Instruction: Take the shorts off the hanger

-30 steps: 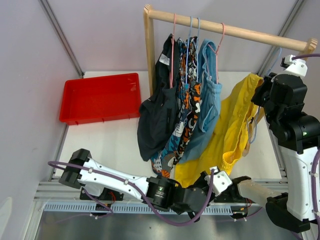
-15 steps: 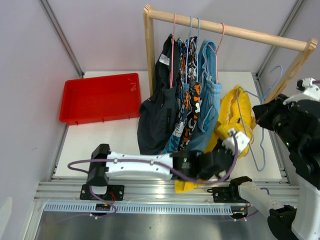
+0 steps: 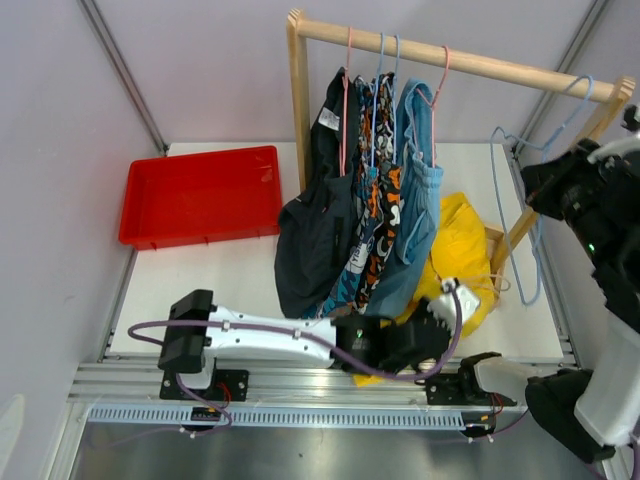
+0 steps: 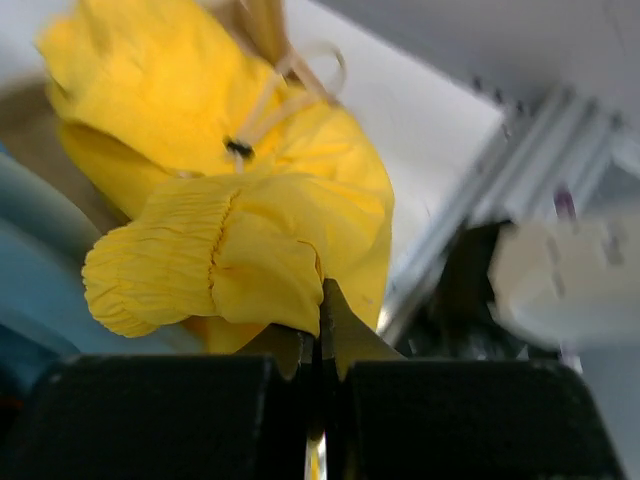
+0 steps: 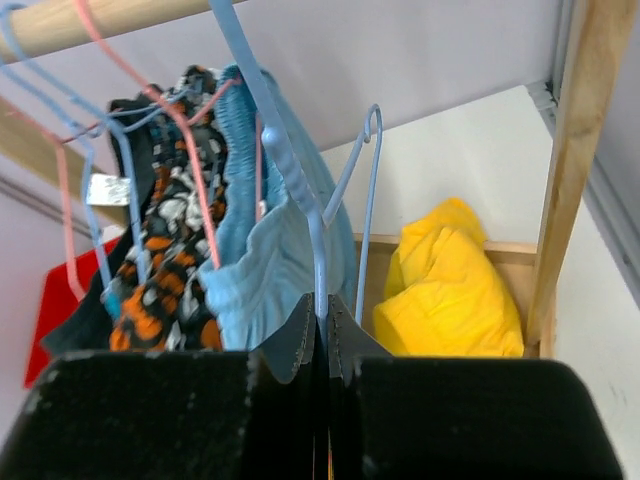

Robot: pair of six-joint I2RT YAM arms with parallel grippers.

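The left hand (image 4: 322,300) pinched the soft yellow fabric shorts (image 4: 250,220), bunched on the white bench (image 3: 230,270) just in front of it. The right hand (image 5: 322,315) pinched the thin blue wire hanger (image 5: 285,165) up high, likely to hold it clear of them.

The left arm (image 3: 270,338) lies low and almost level, stretched from its base toward the right, with the wrist turned a little upward. The left gripper (image 4: 322,300) has its jaws pressed together and pinches a fold of the yellow shorts (image 4: 250,260). The right arm (image 3: 600,230) stands raised at the far right, its elbow bent. The right gripper (image 5: 322,312) is closed tightly on the wire of a blue hanger (image 5: 320,260).
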